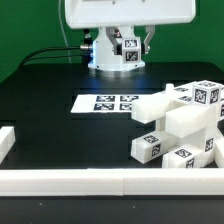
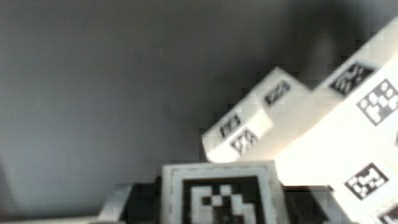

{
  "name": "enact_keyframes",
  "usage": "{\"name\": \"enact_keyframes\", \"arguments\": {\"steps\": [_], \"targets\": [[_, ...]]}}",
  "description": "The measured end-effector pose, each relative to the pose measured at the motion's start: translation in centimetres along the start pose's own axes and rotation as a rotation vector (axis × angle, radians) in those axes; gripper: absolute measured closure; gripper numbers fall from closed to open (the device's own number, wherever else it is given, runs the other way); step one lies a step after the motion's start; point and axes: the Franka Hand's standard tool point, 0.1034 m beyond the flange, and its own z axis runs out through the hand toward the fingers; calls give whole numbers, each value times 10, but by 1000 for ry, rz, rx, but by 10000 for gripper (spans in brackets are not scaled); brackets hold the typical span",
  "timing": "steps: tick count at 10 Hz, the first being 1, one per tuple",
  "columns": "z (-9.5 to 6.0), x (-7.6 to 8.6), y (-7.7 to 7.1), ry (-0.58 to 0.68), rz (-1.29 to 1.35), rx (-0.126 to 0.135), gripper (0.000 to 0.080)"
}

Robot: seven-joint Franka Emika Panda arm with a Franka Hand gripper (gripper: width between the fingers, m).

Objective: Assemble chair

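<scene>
Black table (image 1: 45, 90) holds stacked chair pieces (image 1: 180, 125) beside marker board (image 1: 105, 102); jaws' state can't be told

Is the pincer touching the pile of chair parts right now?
Apart. The exterior view shows the pincer raised at the back behind the marker board, with bare black table between it and the chair parts.

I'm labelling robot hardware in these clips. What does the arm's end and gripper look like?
The arm's end is a white, rounded housing. The gripper below it has dark fingers, beside a bright bluish-white glow. Black cables trail toward it across the dark table.
</scene>
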Motion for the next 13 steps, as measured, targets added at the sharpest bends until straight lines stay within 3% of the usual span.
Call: {"name": "enact_keyframes", "arguments": {"steps": [4, 6, 7, 8, 10, 13], "targets": [[1, 2, 6, 297, -16, -33, 520], [-4, 17, -24, 423, -10, -16, 520], [-2, 17, -26, 509, -15, -40, 520], [12, 7, -25, 444, -20, -45, 520], [10, 8, -27, 445, -17, -43, 520], [20, 8, -57, 437, 3, -21, 520]]}}
